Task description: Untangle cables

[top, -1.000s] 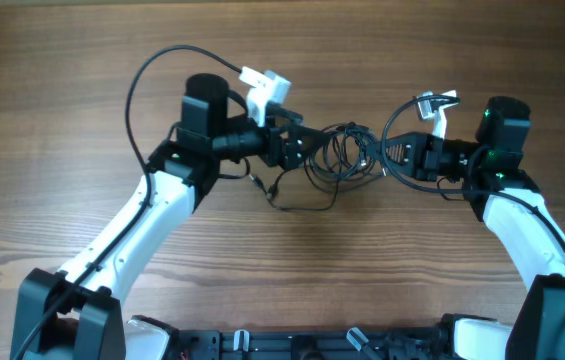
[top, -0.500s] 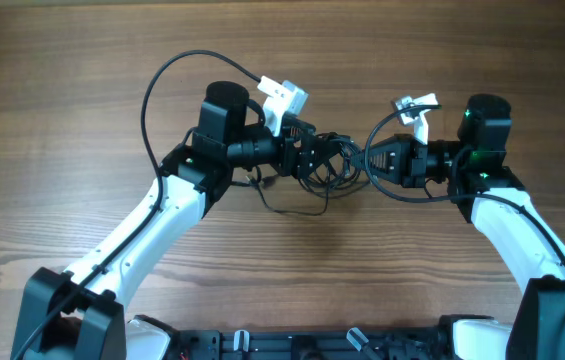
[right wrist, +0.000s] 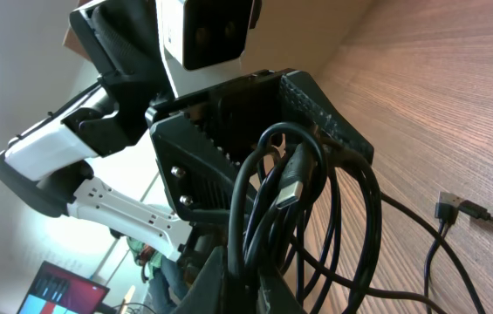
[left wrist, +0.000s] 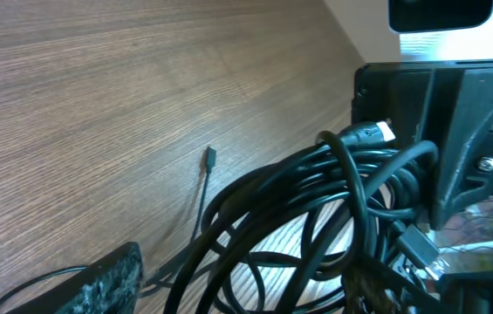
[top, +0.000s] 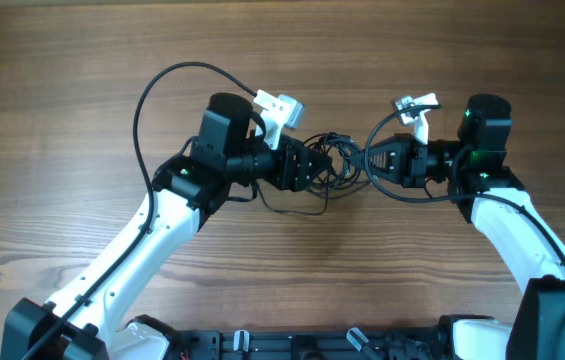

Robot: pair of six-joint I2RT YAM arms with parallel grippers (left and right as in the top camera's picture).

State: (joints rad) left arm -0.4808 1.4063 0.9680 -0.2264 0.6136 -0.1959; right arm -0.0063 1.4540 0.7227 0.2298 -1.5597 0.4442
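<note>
Bright, even light; soft shadows; close foreground blurred.

We are counting two arms: the left arm (top: pixel 147 235) and the right arm (top: pixel 510 222). Each is carrying one end effector, so we are seeing two: the left end effector (top: pixel 307 166) and the right end effector (top: pixel 374 158). Two white wrist cameras (top: pixel 278 106) are showing, one per arm. One tangled bundle of cables (top: pixel 338 158) is showing over the one counter (top: pixel 62 90); we are unable to tell how many cords are making it up. From the right wrist we are picking out three plug ends (right wrist: pixel 292 181); from the left wrist, three.
</note>
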